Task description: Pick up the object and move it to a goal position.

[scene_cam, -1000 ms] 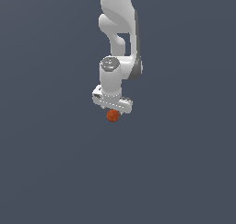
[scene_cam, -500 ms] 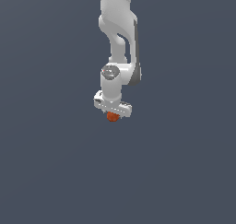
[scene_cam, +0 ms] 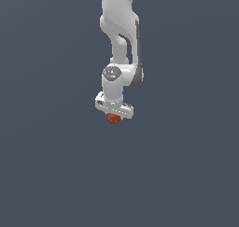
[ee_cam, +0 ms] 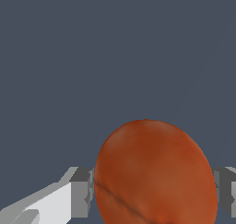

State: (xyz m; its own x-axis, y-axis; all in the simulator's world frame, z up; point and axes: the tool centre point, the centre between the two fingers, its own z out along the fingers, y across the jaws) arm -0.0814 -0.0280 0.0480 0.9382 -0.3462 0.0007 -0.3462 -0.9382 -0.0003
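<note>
The object is a small orange-red, slightly egg-shaped ball [scene_cam: 113, 118] with a faint dark seam. In the exterior view it sits just under the white gripper [scene_cam: 114, 115], still resting on the ground. In the wrist view the ball [ee_cam: 154, 172] fills the space between the two fingers, and grey pads [ee_cam: 82, 191] press against both of its sides. The gripper [ee_cam: 154, 191] is shut on the ball. The fingertips are mostly hidden behind the ball in the exterior view.
The white arm [scene_cam: 120, 44] hangs down from the top of the exterior view. A plain dark grey surface [scene_cam: 186, 174] surrounds it, with no other object in view.
The arm and the held ball have hardly moved over the last second. The fingers have closed on the ball.
</note>
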